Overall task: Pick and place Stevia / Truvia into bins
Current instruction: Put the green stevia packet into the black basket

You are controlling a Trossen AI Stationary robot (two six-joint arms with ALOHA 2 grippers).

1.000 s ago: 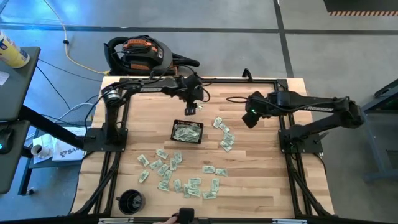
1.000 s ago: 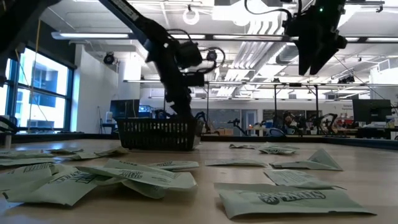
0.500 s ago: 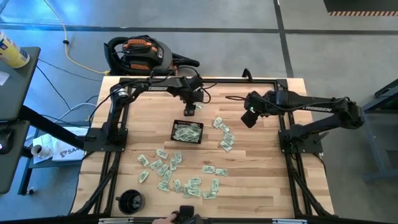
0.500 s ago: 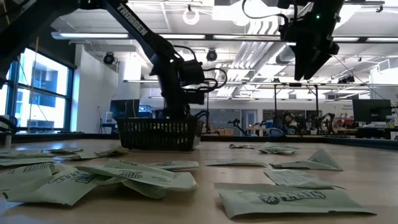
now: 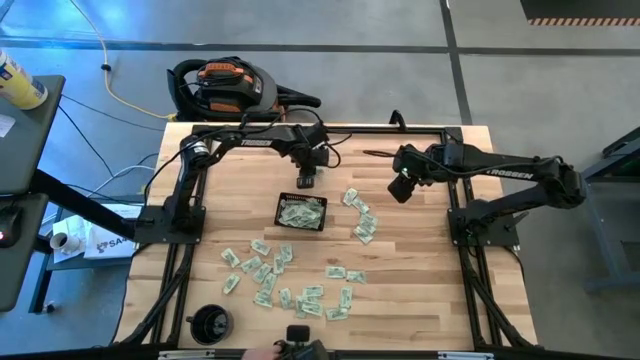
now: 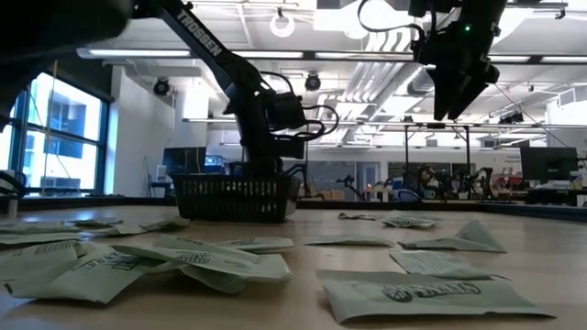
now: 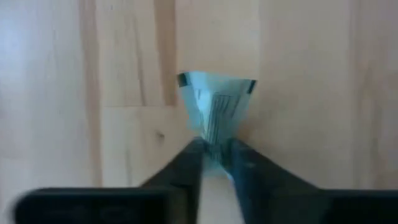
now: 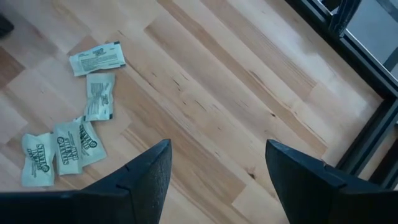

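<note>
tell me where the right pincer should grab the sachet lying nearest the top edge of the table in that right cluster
Judging by its pose, that sachet lies flat on the wood, slightly apart from its neighbours, so come straight down with the open right pincer and pinch across its short width, mid-length. Its edges are free on all sides.

The left gripper (image 5: pixel 305 181), pinching a sachet (image 7: pixel 215 107), is easing down behind the black tray (image 5: pixel 301 212), while the right gripper (image 5: pixel 399 189) is holding still.
</note>
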